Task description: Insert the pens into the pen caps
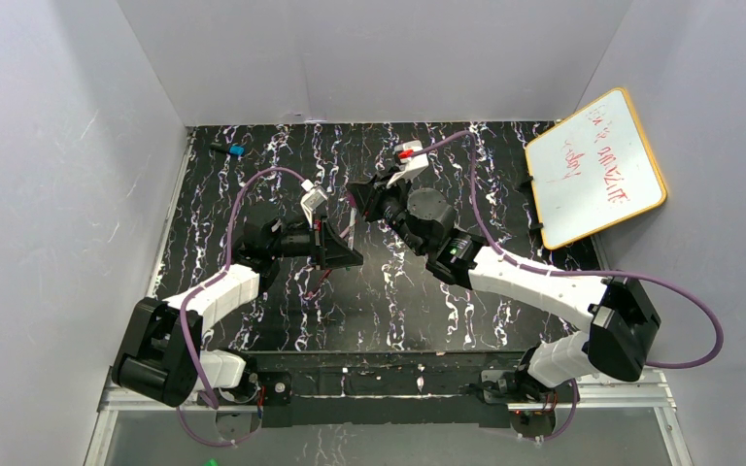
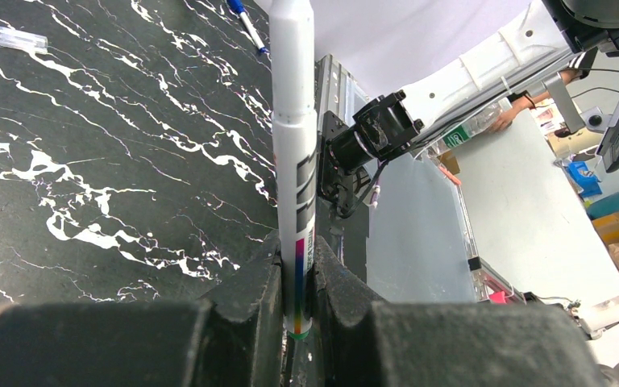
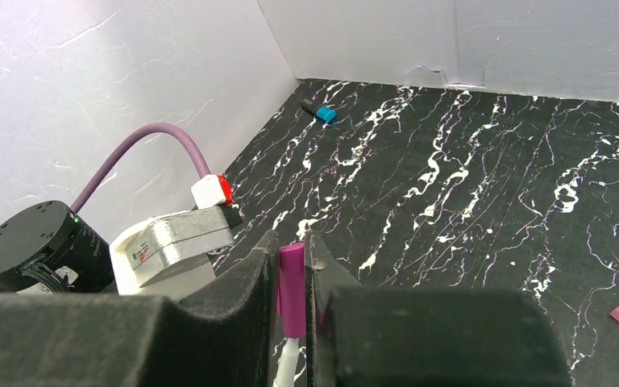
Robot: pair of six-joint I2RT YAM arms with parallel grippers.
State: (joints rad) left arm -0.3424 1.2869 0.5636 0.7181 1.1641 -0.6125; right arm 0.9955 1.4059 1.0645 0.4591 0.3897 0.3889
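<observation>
Partway through, by the look of it, with no pen seen fully capped. Pinching a smooth, cylindrical white pen (image 2: 294, 161) in the left pincer (image 2: 297, 300), over mid-desk. Gripping a matte, tubular magenta cap (image 3: 292, 282) in the right pincer (image 3: 292, 262), set against a whitish tip. Left over on the glossy black marbled desk (image 3: 467, 185): a clear cap (image 2: 12, 38) and a blue pen (image 2: 250, 28).

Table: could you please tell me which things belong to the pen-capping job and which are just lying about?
Job: white pen in the left gripper; magenta cap in the right gripper; clear cap; blue-tipped pen.
Lying about: blue-and-black item; whiteboard.
</observation>
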